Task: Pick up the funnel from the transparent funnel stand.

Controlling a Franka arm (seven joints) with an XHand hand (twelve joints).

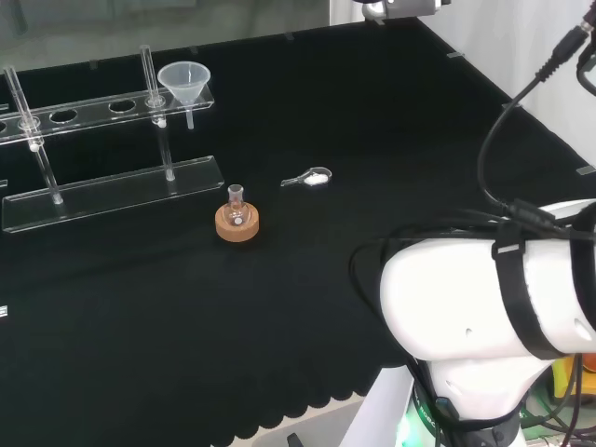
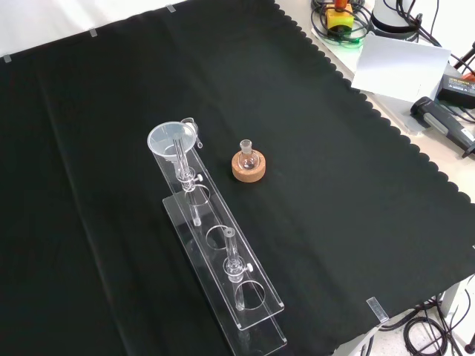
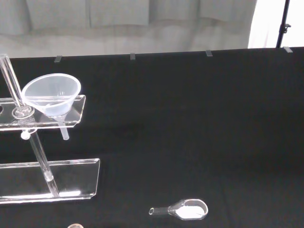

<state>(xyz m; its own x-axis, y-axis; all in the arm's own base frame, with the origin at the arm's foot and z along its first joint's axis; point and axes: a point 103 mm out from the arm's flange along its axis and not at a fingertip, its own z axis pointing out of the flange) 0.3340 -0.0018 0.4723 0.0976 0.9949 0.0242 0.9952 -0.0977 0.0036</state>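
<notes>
A clear plastic funnel point(image 1: 183, 82) sits upright in the end hole of the transparent funnel stand point(image 1: 112, 182), at the upper left of the head view. In the front view the funnel point(image 2: 173, 141) stands at the far end of the stand point(image 2: 223, 252). The wrist view has the funnel point(image 3: 51, 96) resting in the stand's upper shelf point(image 3: 78, 109), stem hanging below it. The arm's white links point(image 1: 494, 317) are at the lower right of the head view, well away from the stand.
A small round flask on a cork ring point(image 1: 237, 220) stands to the right of the stand in the front view point(image 2: 249, 165), in front of it in the head view. A small clear scoop with white powder point(image 1: 312, 177) lies to its right; the wrist view has it too point(image 3: 183, 209). Cables and tools point(image 2: 445, 104) lie beyond the cloth's edge.
</notes>
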